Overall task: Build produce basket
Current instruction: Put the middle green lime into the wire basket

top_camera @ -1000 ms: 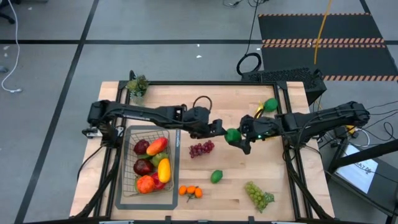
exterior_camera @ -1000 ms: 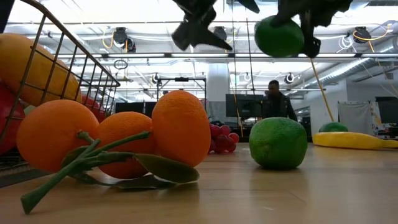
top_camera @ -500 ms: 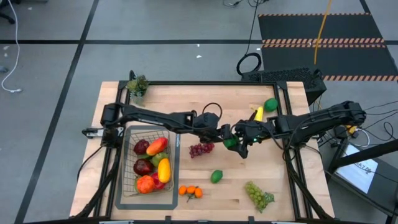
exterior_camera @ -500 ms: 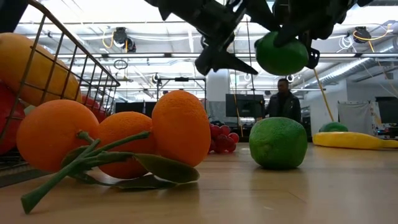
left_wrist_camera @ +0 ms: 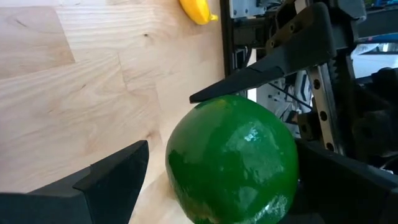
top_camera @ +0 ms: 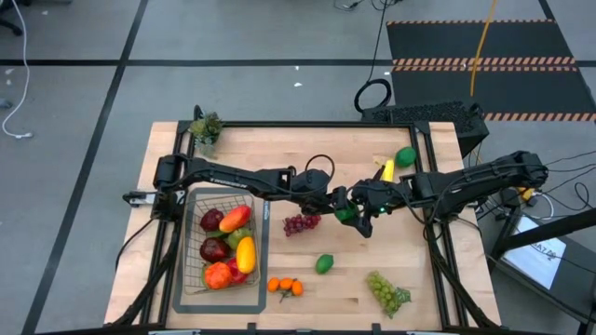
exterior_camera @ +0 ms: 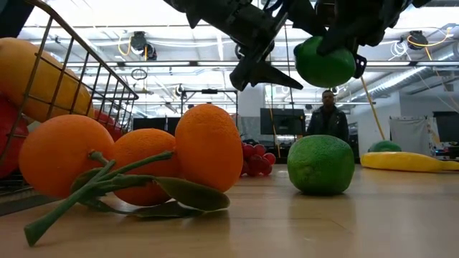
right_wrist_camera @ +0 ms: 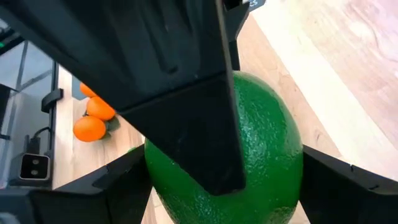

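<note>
My right gripper (top_camera: 356, 216) holds a green lime (top_camera: 346, 213) in the air over the middle of the table. My left gripper (top_camera: 337, 201) reaches in from the table's left, open, with one finger on either side of that lime (left_wrist_camera: 233, 158). The wire basket (top_camera: 260, 249) at the near left holds several fruits: apples, mangoes and a pear. On the wood lie purple grapes (top_camera: 301, 222), another lime (top_camera: 323, 264), oranges (top_camera: 285, 287), green grapes (top_camera: 386, 291), a banana (top_camera: 387, 170) and a green fruit (top_camera: 406, 156). My right gripper pinches the lime's two sides (right_wrist_camera: 287, 163) between its two fingers, coming from the table's right and slanting down. The lime (exterior_camera: 325, 61) hangs clear above the table. My left gripper's fingers (left_wrist_camera: 102, 180) flank the lime; I cannot tell whether they touch it.
A small potted green sprig (top_camera: 205, 127) stands at the far left corner. The black frame rails (top_camera: 438, 270) run along the table's left and right sides. Bare wood lies between the basket and the grapes. A person (exterior_camera: 328, 118) stands in the room beyond the table.
My left gripper has gone down and toward the table's right edge, up to the lime, and its open fingers now stand on both sides of it. My right gripper has sunk a little with the lime and has kept hold of it.
</note>
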